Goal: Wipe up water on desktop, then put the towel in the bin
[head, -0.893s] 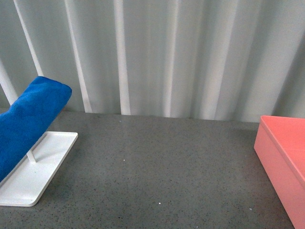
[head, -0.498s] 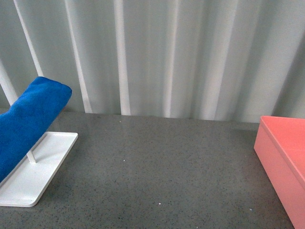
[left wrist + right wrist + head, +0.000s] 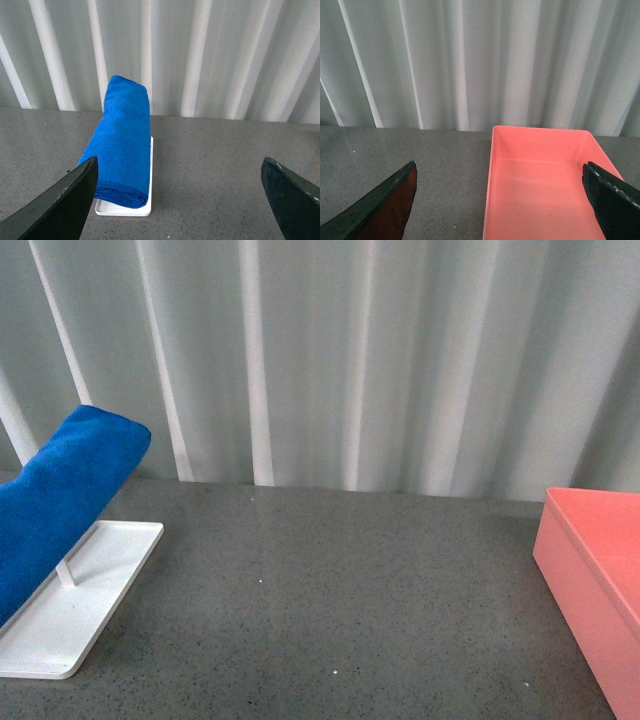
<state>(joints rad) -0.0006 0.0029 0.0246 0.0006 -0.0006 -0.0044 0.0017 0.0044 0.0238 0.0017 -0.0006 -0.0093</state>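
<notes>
On the left of the desktop (image 3: 340, 590), the towel (image 3: 60, 505) lies draped over its white rack (image 3: 70, 625), with the bin (image 3: 600, 580) well apart at the right edge. Both the left gripper (image 3: 179, 167) and right gripper (image 3: 499, 167) hang with jaws spread wide, holding nothing.

Towel (image 3: 60, 500) on rack (image 3: 70, 610) far left, bin (image 3: 590, 570) far right

A dark grey desk (image 3: 330, 610) with fine pale speckles carries two things. A salmon-pink rectangular bin (image 3: 590, 580) stands on it. A white towel rack stands well apart from the bin, far to its left.
</notes>
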